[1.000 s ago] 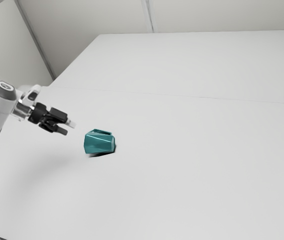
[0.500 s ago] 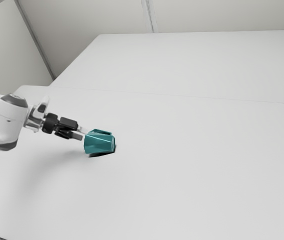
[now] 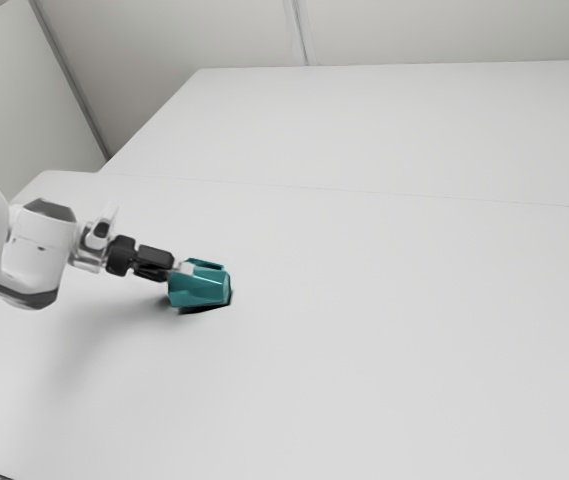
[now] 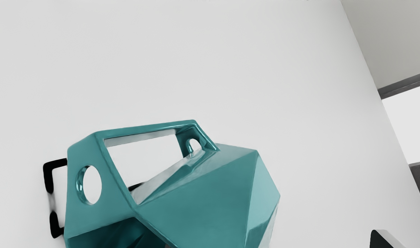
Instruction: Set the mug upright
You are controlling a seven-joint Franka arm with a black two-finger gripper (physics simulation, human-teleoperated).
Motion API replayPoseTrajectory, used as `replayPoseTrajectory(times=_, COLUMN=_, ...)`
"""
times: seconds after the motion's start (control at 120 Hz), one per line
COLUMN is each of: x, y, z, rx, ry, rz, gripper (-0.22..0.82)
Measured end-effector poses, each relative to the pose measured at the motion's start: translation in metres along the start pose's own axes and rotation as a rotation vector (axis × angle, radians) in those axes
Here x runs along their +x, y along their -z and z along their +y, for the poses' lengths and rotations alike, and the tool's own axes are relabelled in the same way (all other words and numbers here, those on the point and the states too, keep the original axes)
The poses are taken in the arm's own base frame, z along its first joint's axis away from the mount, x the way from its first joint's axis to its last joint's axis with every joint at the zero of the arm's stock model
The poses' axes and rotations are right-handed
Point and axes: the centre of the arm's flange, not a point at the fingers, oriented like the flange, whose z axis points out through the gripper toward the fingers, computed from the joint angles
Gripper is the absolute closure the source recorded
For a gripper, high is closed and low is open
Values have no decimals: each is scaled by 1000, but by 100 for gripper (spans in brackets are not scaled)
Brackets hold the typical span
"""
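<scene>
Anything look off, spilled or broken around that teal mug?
Yes: the mug lies on its side on the table, handle uppermost and mouth toward the hand, odd because mugs normally stand upright. I can make out no spill or crack.

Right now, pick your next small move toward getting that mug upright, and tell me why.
I'd probably ease the open gripper slightly forward along the mug before closing: the mug lies on its side, its mouth facing the gripper, whose tips are at that end, yet one fingertip stands clear of the mug's side, so nothing seems gripped.
</scene>
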Motion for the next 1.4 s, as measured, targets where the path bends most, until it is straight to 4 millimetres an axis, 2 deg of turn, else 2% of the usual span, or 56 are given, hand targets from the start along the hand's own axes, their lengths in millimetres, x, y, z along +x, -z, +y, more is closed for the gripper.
replayPoseTrajectory(times=0.158, x=5, y=-9, z=0, rx=-16, ry=-34, rz=11, gripper=2)
replayPoseTrajectory(times=0.233, x=5, y=-10, z=0, rx=-19, ry=-45, rz=16, gripper=7)
replayPoseTrajectory(times=0.358, x=5, y=-11, z=0, rx=-20, ry=-62, rz=22, gripper=20)
replayPoseTrajectory(times=0.583, x=8, y=-9, z=3, rx=-22, ry=-94, rz=27, gripper=50)
replayPoseTrajectory(times=0.833, x=15, y=-2, z=12, rx=-18, ry=-140, rz=35, gripper=69)
replayPoseTrajectory(times=1.067, x=27, y=5, z=18, rx=4, ry=-190, rz=25, gripper=76)
replayPoseTrajectory(times=1.167, x=41, y=13, z=26, rx=25, ry=-240, rz=1, gripper=77)
replayPoseTrajectory(times=1.3, x=72, y=23, z=45, rx=82, ry=-339, rz=-107, gripper=78)
replayPoseTrajectory(times=1.4, x=81, y=23, z=56, rx=133, ry=-376, rz=-219, gripper=79)
